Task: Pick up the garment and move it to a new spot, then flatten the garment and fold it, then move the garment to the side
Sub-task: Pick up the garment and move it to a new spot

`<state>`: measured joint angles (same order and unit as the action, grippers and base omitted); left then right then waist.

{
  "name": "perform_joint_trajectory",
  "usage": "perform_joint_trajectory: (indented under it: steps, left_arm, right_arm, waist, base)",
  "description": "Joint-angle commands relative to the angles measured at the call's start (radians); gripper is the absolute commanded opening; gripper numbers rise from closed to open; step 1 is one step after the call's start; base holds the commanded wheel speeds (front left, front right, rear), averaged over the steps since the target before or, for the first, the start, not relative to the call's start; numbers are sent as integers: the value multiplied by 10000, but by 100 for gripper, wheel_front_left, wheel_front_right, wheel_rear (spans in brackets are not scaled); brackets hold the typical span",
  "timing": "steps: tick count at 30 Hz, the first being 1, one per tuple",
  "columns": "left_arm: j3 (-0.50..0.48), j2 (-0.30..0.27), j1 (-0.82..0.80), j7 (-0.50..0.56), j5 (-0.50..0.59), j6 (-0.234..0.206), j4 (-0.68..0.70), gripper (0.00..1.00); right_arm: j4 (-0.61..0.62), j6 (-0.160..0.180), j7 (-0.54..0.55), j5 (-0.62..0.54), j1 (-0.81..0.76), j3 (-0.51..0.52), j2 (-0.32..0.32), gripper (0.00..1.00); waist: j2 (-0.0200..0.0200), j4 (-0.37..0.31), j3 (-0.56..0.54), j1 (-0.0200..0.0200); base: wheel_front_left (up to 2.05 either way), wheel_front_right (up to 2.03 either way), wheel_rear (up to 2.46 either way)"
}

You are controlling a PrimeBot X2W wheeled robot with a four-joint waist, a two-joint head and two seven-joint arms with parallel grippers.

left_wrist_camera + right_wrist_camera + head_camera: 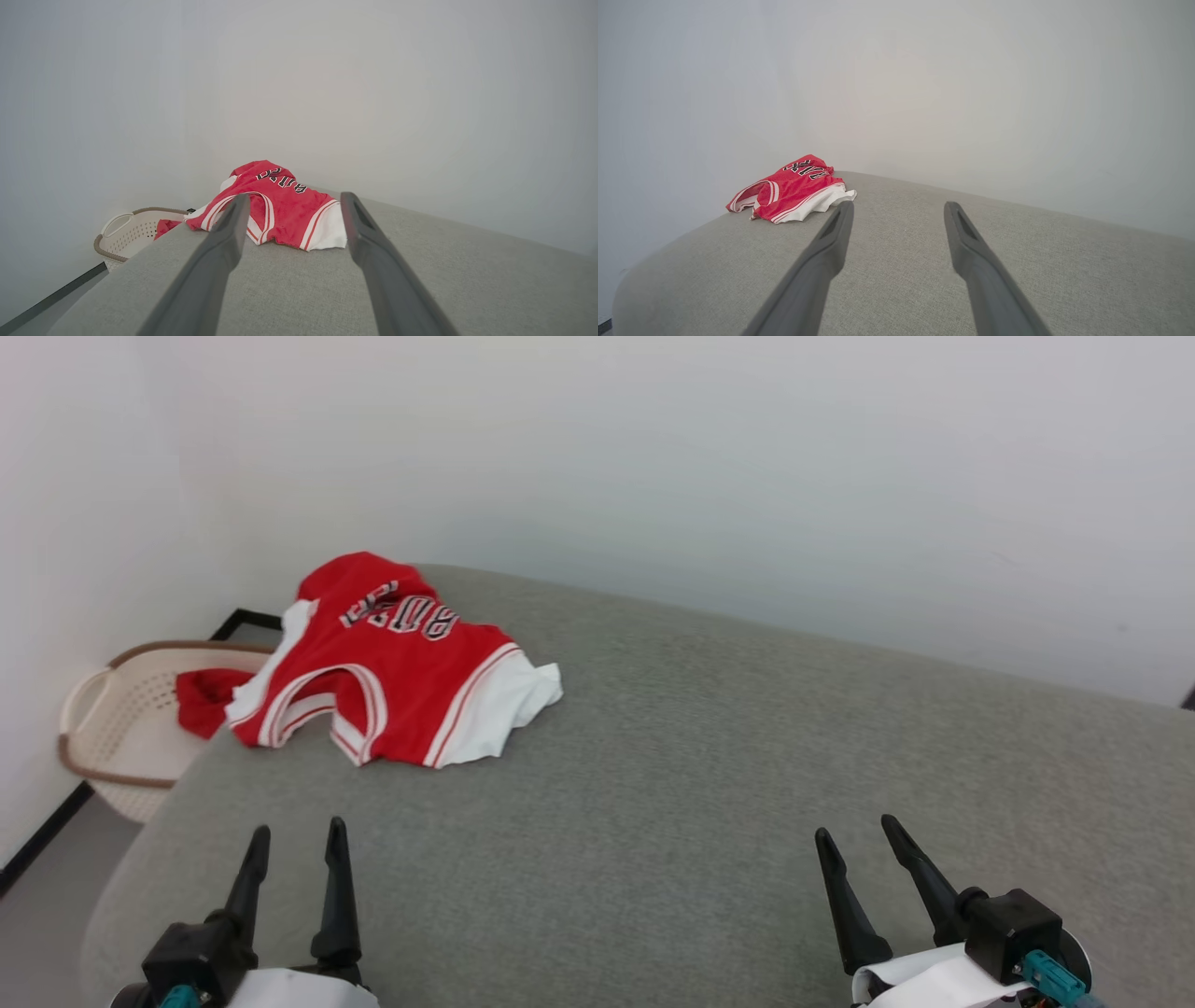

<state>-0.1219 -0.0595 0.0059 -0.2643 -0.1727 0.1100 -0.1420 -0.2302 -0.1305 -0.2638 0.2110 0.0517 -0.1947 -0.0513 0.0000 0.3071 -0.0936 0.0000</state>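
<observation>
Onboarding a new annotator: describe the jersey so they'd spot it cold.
A grey cushioned surface spans the head view. At its far left corner, near the wall and beside a cream basket on the floor, lies the crumpled jersey. Unlike the plain red cloth in the basket, it sits on the surface and has white sleeves, striped trim and black lettering.

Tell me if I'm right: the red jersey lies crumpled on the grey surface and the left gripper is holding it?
Not quite. The jersey does lie crumpled on the grey surface, but the left gripper holds nothing: the head view shows it open, apart from the jersey.
</observation>
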Motion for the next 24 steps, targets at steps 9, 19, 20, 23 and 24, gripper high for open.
perform_joint_trajectory:
  steps: [9, 19, 20, 23, 24]
  left_arm:
    - [-196, -206, -1002, 663, -485, -6, -336, 100]
    - [-629, -1369, -3985, 3480, -1677, 91, -961, 100]
    - [-664, -1559, -4321, 3722, -1757, 98, -1059, 100]
    - [-800, -1911, -4996, 4141, -2006, 114, -1290, 100]
    - [-854, -2103, -5286, 4382, -2107, 117, -1437, 100]
  right_arm:
    - [50, -4, -9, -312, 280, 212, 13, 100]
    - [527, -4, 32, -498, 974, 419, -273, 100]
    - [589, -4, 37, -517, 1053, 418, -298, 100]
    - [735, -4, 49, -565, 1200, 428, -347, 100]
    - [805, -4, 54, -568, 1302, 432, -377, 100]
  waist:
    - [0, -9, 557, 0]
    - [0, -982, 2471, 0]
    - [0, -1096, 2682, 0]
    - [0, -1324, 3096, 0]
    - [0, -1441, 3313, 0]
  base:
    - [0, 0, 0]
    - [0, 0, 0]
    - [0, 0, 0]
    - [0, 0, 0]
    - [0, 0, 0]
